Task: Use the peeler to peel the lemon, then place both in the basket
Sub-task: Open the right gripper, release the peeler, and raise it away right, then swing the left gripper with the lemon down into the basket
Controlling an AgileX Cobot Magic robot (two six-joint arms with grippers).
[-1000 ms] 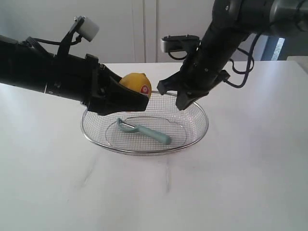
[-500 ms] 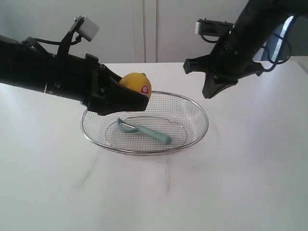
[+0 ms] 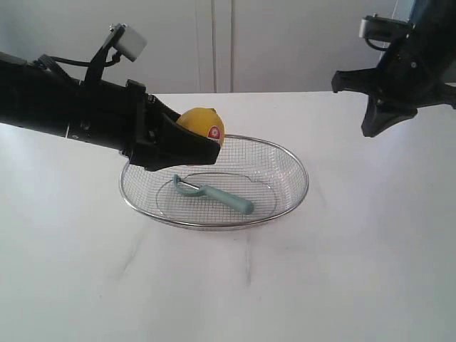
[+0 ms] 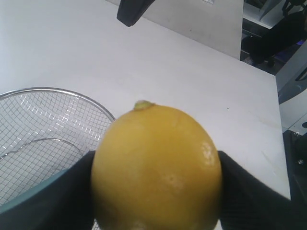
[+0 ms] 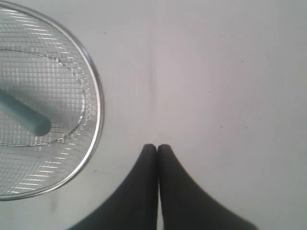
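Observation:
My left gripper (image 3: 203, 146) is shut on the yellow lemon (image 3: 201, 125), holding it over the back left rim of the wire basket (image 3: 299, 200); its red sticker faces the exterior camera. The lower middle of the left wrist view is filled by the lemon (image 4: 157, 167), pressed between both dark fingers (image 4: 249, 191), with the basket (image 4: 72, 91) below it. The teal-handled peeler (image 3: 217, 194) lies flat inside the basket, blade head to the left. My right gripper (image 3: 370, 132) hangs shut and empty above the table, right of the basket. Its wrist view shows the closed fingertips (image 5: 157, 147), the basket rim (image 5: 98, 105) and the peeler handle end (image 5: 33, 120).
The white table (image 3: 228, 285) spreads around the basket on all sides. Pale cabinet doors (image 3: 214, 43) stand behind the table's far edge. The tip of the right gripper shows at the top of the left wrist view, as a dark finger (image 4: 132, 12).
My right arm has pulled away from over the basket, rising and swinging to the far right. The left gripper and lemon have stayed put; the peeler lies unmoved.

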